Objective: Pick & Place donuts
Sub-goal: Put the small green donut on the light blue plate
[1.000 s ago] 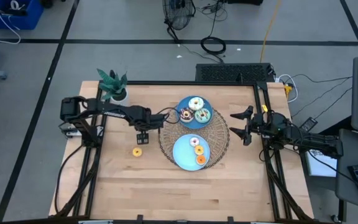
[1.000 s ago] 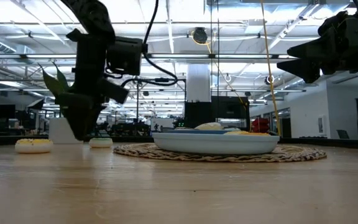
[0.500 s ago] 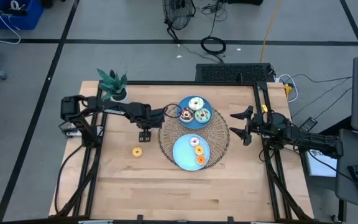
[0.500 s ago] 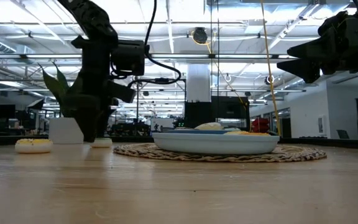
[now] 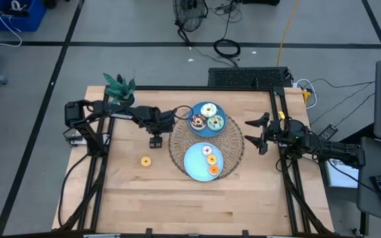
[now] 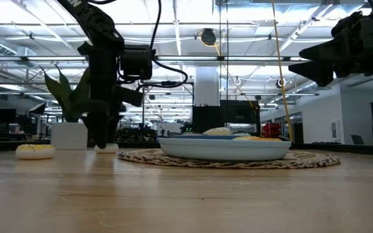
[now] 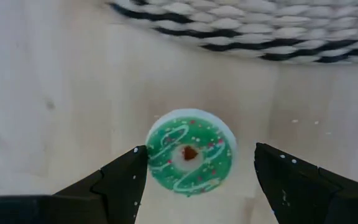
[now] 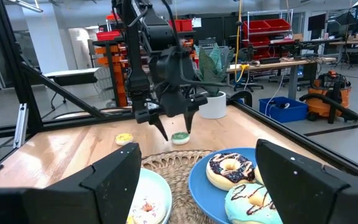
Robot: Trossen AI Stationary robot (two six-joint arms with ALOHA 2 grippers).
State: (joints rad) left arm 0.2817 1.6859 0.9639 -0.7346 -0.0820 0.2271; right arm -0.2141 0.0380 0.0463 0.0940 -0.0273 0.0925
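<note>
— While you look level across the tabletop point(image 6: 186, 194) from its near edge, what do you meet first?

— You meet bare wood, then the yellow-iced donut point(image 6: 35, 151) lying alone on your left, well apart from the mat. From above you find that same ring point(image 5: 146, 160) out on the open boards.

— And behind that?

— Your left gripper point(image 6: 106, 144) stands straight down over the green donut point(image 6: 108, 148). Through its own camera you see the jaws apart, one dark finger point(image 7: 126, 180) on each side of the green sprinkled ring point(image 7: 190, 152), which lies flat on the wood just beside the woven mat point(image 7: 241, 25). From above, that gripper point(image 5: 155, 141) sits just off the mat's left edge.

— Are the fingers touching the ring?

— You can see the left one right at its rim; you cannot tell whether it presses.

— What lies past it?

— You have the woven mat point(image 5: 231, 153) carrying two blue plates. The nearer plate point(image 5: 192, 162) holds a pink donut point(image 5: 208, 151), a small yellow one point(image 5: 211, 159) and an orange one point(image 5: 213, 170). The farther plate point(image 5: 221, 110) holds a white-iced donut point(image 5: 208, 109), a chocolate one point(image 5: 198, 121) and a teal one point(image 5: 215, 122).

— And your other arm?

— Your right gripper point(image 5: 255, 132) hangs above the tabletop's right edge, jaws spread wide, well apart from the plates. Farthest back on the left you see the potted plant point(image 5: 120, 90).
</note>
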